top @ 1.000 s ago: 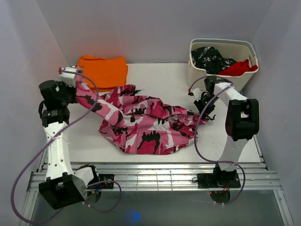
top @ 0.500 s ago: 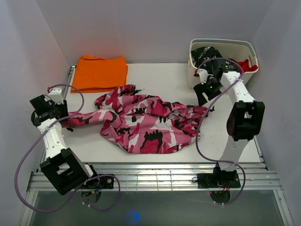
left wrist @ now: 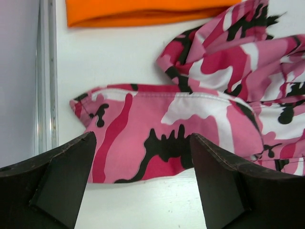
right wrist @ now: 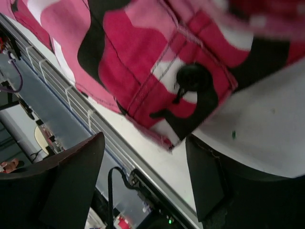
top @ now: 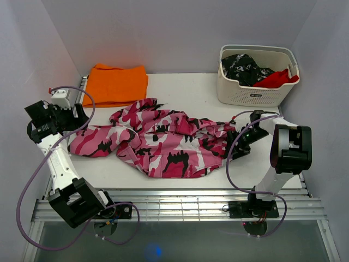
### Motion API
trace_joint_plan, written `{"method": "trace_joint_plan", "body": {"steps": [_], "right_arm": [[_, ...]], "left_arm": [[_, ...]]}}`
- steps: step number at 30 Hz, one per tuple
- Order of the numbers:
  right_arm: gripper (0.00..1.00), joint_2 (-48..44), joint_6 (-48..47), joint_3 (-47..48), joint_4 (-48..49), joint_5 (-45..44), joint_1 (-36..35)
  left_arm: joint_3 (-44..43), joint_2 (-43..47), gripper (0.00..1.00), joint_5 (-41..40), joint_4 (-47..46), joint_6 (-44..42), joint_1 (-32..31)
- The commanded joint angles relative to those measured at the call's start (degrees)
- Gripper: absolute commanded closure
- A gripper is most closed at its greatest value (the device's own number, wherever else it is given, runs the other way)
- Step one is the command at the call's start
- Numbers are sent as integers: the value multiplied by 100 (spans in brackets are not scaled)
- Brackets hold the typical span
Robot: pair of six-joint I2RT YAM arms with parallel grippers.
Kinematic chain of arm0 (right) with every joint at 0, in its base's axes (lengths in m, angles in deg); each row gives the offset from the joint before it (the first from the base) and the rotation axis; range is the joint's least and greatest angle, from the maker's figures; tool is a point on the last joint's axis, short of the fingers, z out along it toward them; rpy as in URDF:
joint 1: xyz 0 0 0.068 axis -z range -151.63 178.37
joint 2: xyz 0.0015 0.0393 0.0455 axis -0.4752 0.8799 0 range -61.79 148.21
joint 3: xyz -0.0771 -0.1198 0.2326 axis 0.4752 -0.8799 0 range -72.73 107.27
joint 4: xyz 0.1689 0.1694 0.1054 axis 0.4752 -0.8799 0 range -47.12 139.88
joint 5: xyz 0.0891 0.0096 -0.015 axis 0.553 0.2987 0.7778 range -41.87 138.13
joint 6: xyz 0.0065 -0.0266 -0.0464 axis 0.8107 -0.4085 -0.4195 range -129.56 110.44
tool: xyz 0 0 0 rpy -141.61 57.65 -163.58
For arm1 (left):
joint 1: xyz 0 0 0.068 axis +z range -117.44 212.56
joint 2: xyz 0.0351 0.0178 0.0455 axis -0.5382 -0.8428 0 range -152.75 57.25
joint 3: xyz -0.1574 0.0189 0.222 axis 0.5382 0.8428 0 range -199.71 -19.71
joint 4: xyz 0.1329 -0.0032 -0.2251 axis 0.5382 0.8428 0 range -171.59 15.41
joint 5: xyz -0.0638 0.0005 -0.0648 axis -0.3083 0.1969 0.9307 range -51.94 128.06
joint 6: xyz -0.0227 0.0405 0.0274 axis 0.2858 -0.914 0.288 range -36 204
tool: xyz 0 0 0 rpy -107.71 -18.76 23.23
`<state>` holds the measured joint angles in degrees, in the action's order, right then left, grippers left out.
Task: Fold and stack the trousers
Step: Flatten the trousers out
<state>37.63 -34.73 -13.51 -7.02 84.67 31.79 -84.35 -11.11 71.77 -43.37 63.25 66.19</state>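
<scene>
Sprawling rumpled across the white desk (top: 185, 90), the pink-white-black camouflage cloth trousers (top: 163, 142) lie ungripped — left hand (left wrist: 142, 143) gapes wide over a leg end, right hand (right wrist: 143, 143) wide at the opposite edge, likely for flattening.

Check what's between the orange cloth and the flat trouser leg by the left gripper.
Only bare white table, plain in the left wrist view: the orange cloth and that leg of the trousers lie apart.

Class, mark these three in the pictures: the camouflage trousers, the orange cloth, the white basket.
the trousers (top: 163, 144): top external view, middle of the crumpled pink camouflage heap.
the orange cloth (top: 117, 83): top external view, centre of its flat upper face.
the basket (top: 252, 94): top external view, its near outer wall.
</scene>
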Motion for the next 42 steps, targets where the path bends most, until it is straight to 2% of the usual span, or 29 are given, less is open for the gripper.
{"method": "trace_joint_plan", "body": {"steps": [1, 3, 4, 5, 6, 7, 11, 12, 15, 18, 23, 24, 26, 27, 28, 29, 30, 33, 34, 37, 40, 42], "right_arm": [[27, 87, 328, -182, 943, 678, -139], [36, 113, 390, -358, 1251, 750, -297], [44, 130, 399, -359, 1269, 776, -333], [65, 139, 390, -263, 1252, 785, -342], [76, 105, 381, -166, 1113, 681, -333], [92, 43, 251, -43, 963, 584, -325], [92, -859, -172, 756, -73, -109, -114], [92, -1010, -268, 1184, -467, -633, -87], [92, -1556, -602, 1749, -813, -1794, -43], [92, -1908, -832, 1795, -1085, -2796, 9], [92, -1961, -1051, 997, -1254, -3688, 150], [77, -1935, -1069, 786, -1131, -4037, 168], [46, -1865, -1069, 319, -746, -4171, 211], [34, -1864, -1069, 248, -630, -4250, 212], [13, -1864, -1069, 222, -507, -4295, 220], [7, -1838, -1069, 343, -410, -4321, 220], [4, -1821, -1052, 466, -305, -4260, 220], [3, -1663, -955, 1132, -374, -3752, 220], [3, -1593, -964, 1275, -531, -3054, 220], [2, -1268, -1060, 1478, -690, -2128, 151], [2, -1057, -1174, 1391, -673, -1677, 54], [2, -846, -1218, 1373, -629, -1388, -25]], "left_arm": [[-426, 59, 9, 654, 125, 115, 4], [-514, -2, 9, 706, 72, 159, 4], [-514, -28, 9, 733, 46, 194, 4], [-523, -37, 9, 768, -7, 238, 4], [-514, -81, 9, 881, -25, 256, 4], [-506, -90, 9, 926, -86, 265, 4], [-374, -134, 10, 1120, -244, 177, -5], [-321, -134, 10, 1163, -288, 90, -14], [-58, -134, 12, 1164, -376, -77, -145], [258, -81, 14, 1085, -438, -376, -269], [610, -29, 16, 848, -272, -1034, -470], [698, -2, 16, 743, -201, -1132, -506], [707, -11, 15, 672, 53, -1534, -567], [612, -98, 14, 654, 220, -1650, -568], [541, -177, 13, 523, 595, -1756, -568], [471, -256, 12, 418, 808, -1922, -568], [409, -344, 13, 286, 975, -1941, -568], [408, -582, 13, -189, 1477, -2038, -541], [565, -626, 13, -285, 1530, -2003, -541], [847, -731, 13, -611, 1339, -1731, -541], [787, -915, 13, -481, 1101, -1520, -541], [419, -1310, 12, -304, 995, -1467, -594]]}}
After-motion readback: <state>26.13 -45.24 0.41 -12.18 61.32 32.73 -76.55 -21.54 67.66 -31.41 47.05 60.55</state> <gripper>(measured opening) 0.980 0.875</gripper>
